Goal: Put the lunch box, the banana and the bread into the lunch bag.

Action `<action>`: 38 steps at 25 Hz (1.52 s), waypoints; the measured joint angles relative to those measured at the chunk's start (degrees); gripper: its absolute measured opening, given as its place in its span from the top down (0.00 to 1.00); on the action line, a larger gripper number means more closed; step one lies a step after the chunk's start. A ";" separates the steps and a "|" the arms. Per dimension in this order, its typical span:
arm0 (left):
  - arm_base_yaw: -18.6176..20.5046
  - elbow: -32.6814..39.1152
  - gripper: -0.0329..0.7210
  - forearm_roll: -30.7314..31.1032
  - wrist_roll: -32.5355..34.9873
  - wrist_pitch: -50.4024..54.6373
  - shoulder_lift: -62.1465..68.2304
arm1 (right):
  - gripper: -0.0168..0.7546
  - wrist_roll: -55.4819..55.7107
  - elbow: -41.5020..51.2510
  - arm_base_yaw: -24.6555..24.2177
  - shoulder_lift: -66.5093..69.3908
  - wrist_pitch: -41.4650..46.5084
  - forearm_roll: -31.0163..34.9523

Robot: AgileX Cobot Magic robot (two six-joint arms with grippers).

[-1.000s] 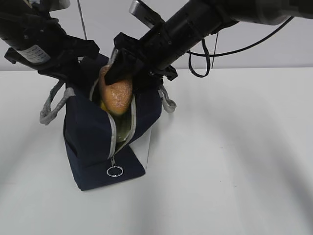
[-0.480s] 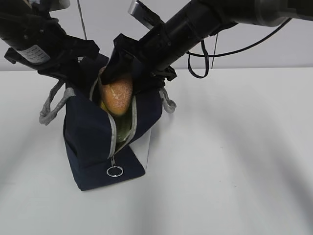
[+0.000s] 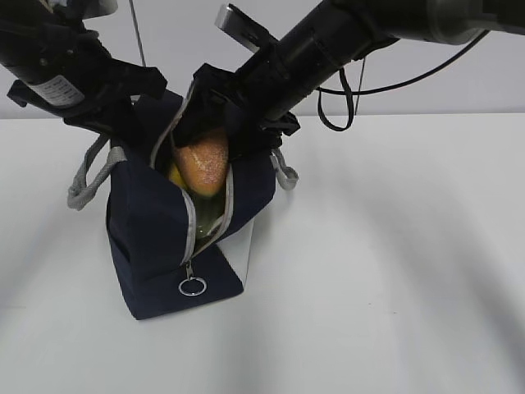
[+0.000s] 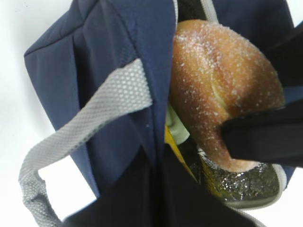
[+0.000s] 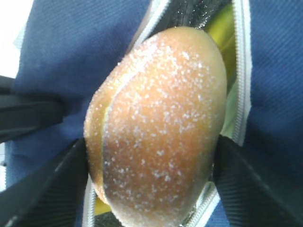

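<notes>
Right jaws (image 5: 151,189) are spreading off the glossy reddish-brown bread loaf (image 3: 203,168), now sinking into the navy fabric lunch bag (image 3: 152,222); left jaws are staying pinched shut on its rim.

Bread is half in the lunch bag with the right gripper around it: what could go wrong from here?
1. The bread sits high in the lunch bag opening, on the banana; it may wedge or tip out.
2. The right gripper withdrawing could snag the zipper edge.
3. The left gripper pinches the bag's edge; letting go may narrow the mouth.

Slanted front view; seemingly close wrist views
</notes>
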 joint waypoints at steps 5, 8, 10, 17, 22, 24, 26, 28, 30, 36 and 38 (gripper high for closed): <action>0.00 0.00 0.96 0.00 0.00 0.00 0.00 | 0.19 -0.15 0.00 0.00 0.00 0.24 -0.85; 0.00 0.00 0.96 -0.05 0.00 0.00 0.00 | 0.19 -1.02 0.00 0.00 0.00 1.20 -0.47; 0.00 0.00 0.96 -0.05 0.00 0.00 0.00 | 0.19 -1.28 0.00 0.00 0.00 1.65 -0.32; 0.00 0.00 0.96 -0.05 0.00 0.00 0.00 | 0.16 -1.88 0.00 0.00 0.00 1.78 -0.08; 0.00 0.00 0.96 -0.05 0.00 0.00 0.00 | 0.12 -1.88 0.00 0.00 0.00 2.69 0.24; 0.00 0.00 0.96 -0.05 0.00 0.00 0.00 | 0.11 -1.88 -0.08 0.00 0.00 2.80 0.34; 0.00 0.00 0.96 -0.05 0.00 0.00 0.00 | 0.11 -1.88 -0.08 0.00 0.00 3.13 0.34; 0.00 0.00 0.96 -0.05 0.00 0.00 0.00 | 0.11 -1.88 -0.73 -0.38 0.00 3.85 0.34; 0.00 0.00 0.96 -0.05 0.00 0.00 0.00 | 0.11 -1.77 -2.59 -0.98 0.00 5.46 -0.31; 0.00 0.00 0.96 -0.05 0.00 0.00 0.00 | 0.12 3.08 -11.30 -4.32 0.00 7.27 -11.42; 0.00 0.00 0.96 -0.05 0.00 0.00 0.00 | 0.12 4.13 -12.35 -4.68 0.00 7.40 -16.22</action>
